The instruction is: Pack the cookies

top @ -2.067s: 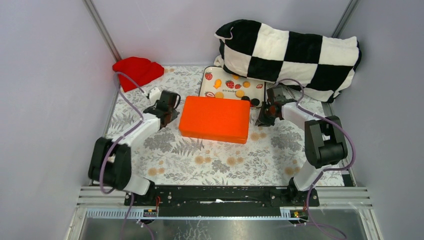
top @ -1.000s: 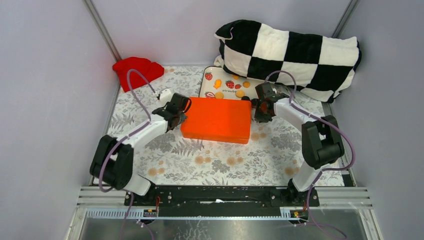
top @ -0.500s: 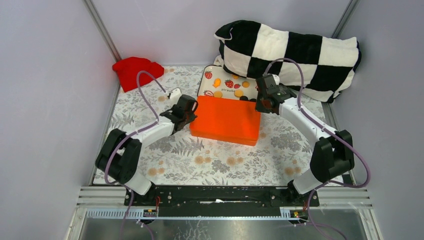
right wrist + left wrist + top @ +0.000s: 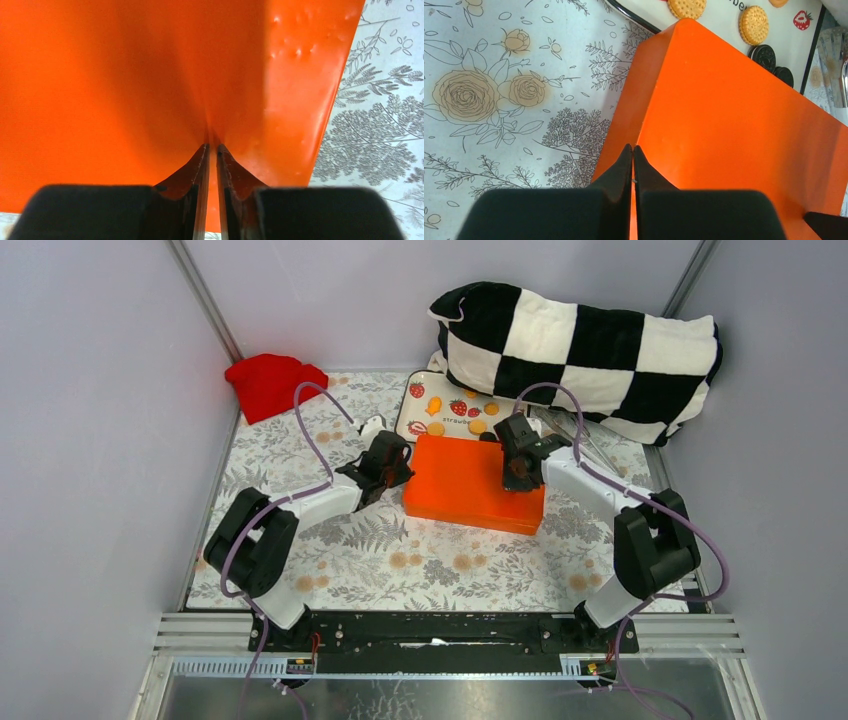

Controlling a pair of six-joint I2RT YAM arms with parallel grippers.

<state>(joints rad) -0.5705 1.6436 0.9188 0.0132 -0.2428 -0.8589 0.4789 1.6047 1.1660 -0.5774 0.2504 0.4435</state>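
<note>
Orange-yellow cookies [image 4: 480, 426] lie on a white strawberry-print tray [image 4: 415, 405] at the back; the left wrist view shows two of them [image 4: 754, 24] and two black ones [image 4: 764, 55]. An orange box [image 4: 470, 495] lies flat on the table just in front of the tray, hiding its near edge. My left gripper [image 4: 397, 466] is shut, its tips [image 4: 632, 148] against the box's left edge. My right gripper [image 4: 517, 468] is shut with its tips [image 4: 212, 146] pressed down on the box's top [image 4: 125, 75], which dimples there.
A black-and-white checkered blanket [image 4: 580, 345] fills the back right, touching the tray. A red cloth [image 4: 272, 382] lies at the back left corner. Something clear and shiny [image 4: 578, 433] lies right of the tray. Walls close in on both sides.
The orange box has slid to the right and turned slightly, with my left gripper following against its left edge. My right gripper moved from the box's right side onto its top.
</note>
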